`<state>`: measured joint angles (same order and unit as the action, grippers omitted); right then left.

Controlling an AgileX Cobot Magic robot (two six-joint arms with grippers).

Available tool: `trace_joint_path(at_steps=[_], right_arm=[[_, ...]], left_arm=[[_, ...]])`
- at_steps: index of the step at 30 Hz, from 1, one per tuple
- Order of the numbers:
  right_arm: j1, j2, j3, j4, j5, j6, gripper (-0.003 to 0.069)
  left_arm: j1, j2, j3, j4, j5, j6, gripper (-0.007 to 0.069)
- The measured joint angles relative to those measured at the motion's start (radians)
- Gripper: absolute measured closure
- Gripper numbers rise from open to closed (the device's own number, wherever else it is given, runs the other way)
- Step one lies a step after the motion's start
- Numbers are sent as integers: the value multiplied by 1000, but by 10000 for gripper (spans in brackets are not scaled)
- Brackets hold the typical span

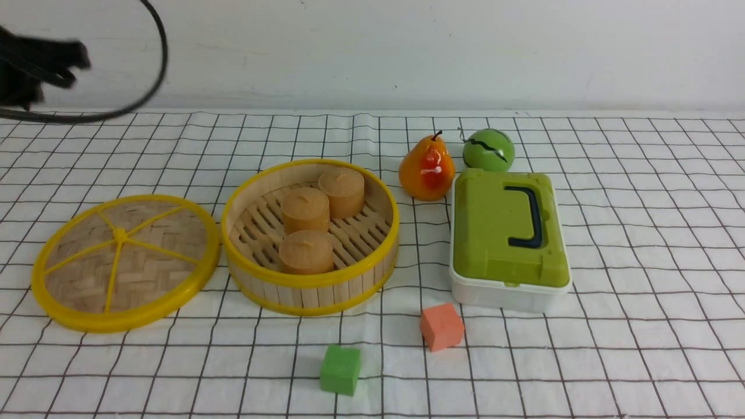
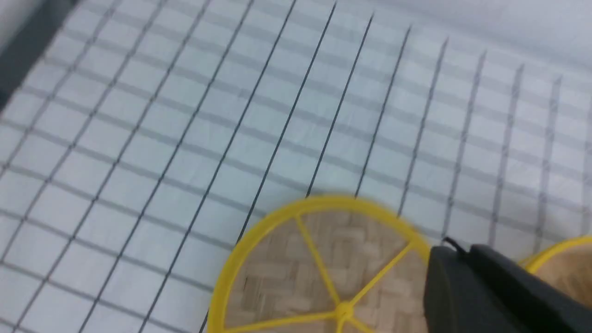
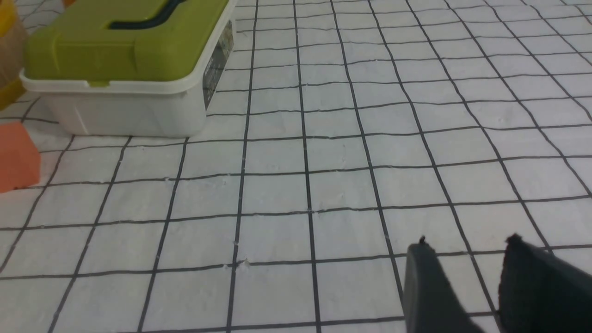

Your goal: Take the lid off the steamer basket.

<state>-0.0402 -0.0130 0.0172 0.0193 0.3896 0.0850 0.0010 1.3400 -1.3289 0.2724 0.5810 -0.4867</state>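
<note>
The lid [image 1: 125, 262], a woven bamboo disc with a yellow rim and spokes, lies flat on the cloth just left of the steamer basket [image 1: 311, 284]. The basket is uncovered and holds three round tan cakes [image 1: 305, 209]. My left gripper [image 1: 55, 64] is blurred, high at the far left, well above the lid. In the left wrist view the left gripper [image 2: 458, 252] has its fingers together and empty, above the lid [image 2: 319, 273], with the basket's edge [image 2: 564, 261] beside it. My right gripper [image 3: 467, 245] is open and empty over bare cloth, and is not in the front view.
A white box with a green lid [image 1: 509, 233] stands right of the basket and also shows in the right wrist view [image 3: 125, 55]. A pear [image 1: 426, 169] and a green ball [image 1: 489, 149] are behind it. An orange cube [image 1: 442, 326] and a green cube [image 1: 340, 369] lie in front.
</note>
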Motion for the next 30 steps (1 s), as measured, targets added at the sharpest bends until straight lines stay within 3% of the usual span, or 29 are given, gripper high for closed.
trace_joint_path(at_steps=[9, 16, 22, 30], right_arm=[[0, 0, 0, 0, 0, 0, 419], [0, 0, 0, 0, 0, 0, 419], [0, 0, 0, 0, 0, 0, 419], [0, 0, 0, 0, 0, 0, 419]], left_arm=[[0, -392, 400, -171, -200, 80, 637], [0, -800, 831, -459, -358, 375, 637], [0, -1020, 932, -659, -297, 525, 637], [0, -1106, 939, -847, -104, 541, 637]])
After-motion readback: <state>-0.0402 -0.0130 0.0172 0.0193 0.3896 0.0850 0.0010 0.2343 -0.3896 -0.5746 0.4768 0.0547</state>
